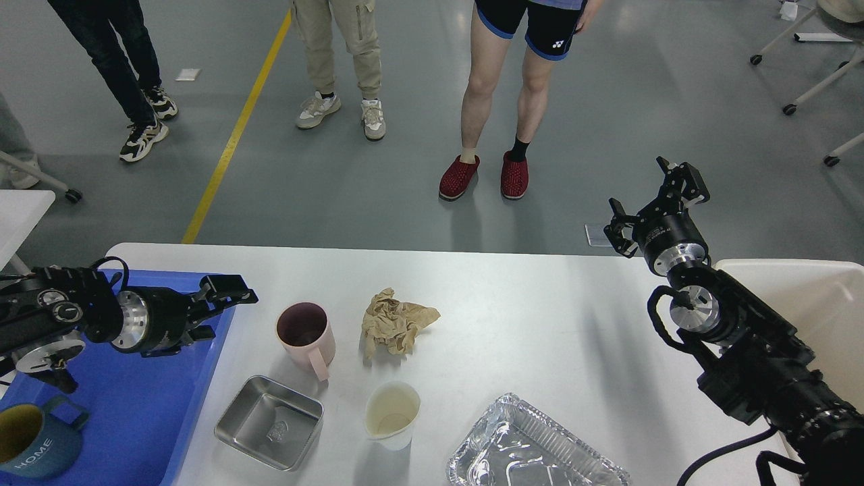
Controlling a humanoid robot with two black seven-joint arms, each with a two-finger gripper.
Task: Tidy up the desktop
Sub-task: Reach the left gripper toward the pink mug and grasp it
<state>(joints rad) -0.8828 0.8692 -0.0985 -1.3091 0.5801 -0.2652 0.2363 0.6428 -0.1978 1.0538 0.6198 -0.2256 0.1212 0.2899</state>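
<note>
Blue tray (101,418) already holds one mug (37,442); left end effector (219,312), fingers apart and empty, hangs beside it facing the pink cup (305,335) on the worktop (540,337), likely next.

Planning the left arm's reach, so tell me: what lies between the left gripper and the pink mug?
Head view: nothing, only the blue tray's rim and bare desktop between left gripper and pink mug.
</note>
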